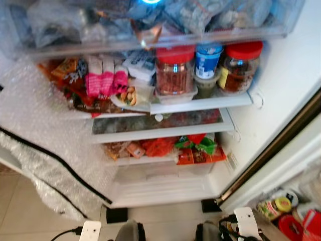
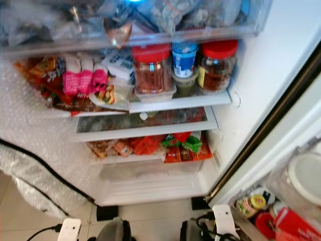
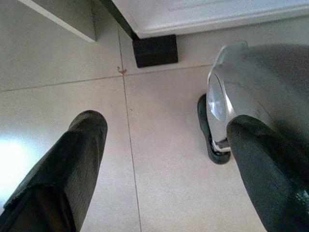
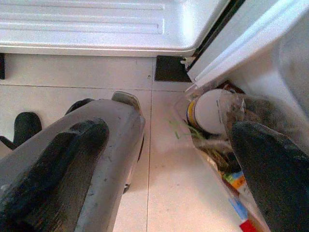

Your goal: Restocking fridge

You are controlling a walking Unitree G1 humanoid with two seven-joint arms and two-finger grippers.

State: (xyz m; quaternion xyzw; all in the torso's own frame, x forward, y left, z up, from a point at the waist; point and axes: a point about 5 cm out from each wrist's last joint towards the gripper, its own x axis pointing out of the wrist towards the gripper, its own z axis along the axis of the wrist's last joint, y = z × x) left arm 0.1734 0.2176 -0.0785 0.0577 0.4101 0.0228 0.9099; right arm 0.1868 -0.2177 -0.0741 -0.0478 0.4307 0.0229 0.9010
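Left jaws: the left gripper [image 3: 164,159] hangs low over the tiled floor [image 3: 159,193], its two black fingers [image 3: 72,164] spread wide with nothing between them.
Right jaws: the right gripper [image 4: 169,164] also hangs low with fingers [image 4: 270,179] wide apart and empty, beside the robot's other silver arm [image 4: 96,145].
Fridge: the fridge [image 1: 281,95] stands open straight ahead, white inside, with a black foot [image 3: 154,50] at its base.
Middle shelf: two red-lidded jars [image 1: 175,70] [image 1: 241,65] stand near the right wall, with a blue-and-white tub [image 1: 207,60] stacked on a small container between them; left of them lie pink packets [image 1: 103,80], a bag of nuts [image 1: 131,95] and other snack bags.
Top: a clear drawer [image 1: 150,25] packed with bagged food.
Lower shelf: red and green packets [image 1: 193,148] toward the right, orange ones to their left.
Left side: a sheet of bubble wrap [image 1: 45,145] with a dark edge hangs down beside the shelves.
Right side on fridge door: a clear bin [image 2: 296,201] holding a yellow-lidded jar [image 1: 275,206], red items and a white lid [image 4: 210,111].
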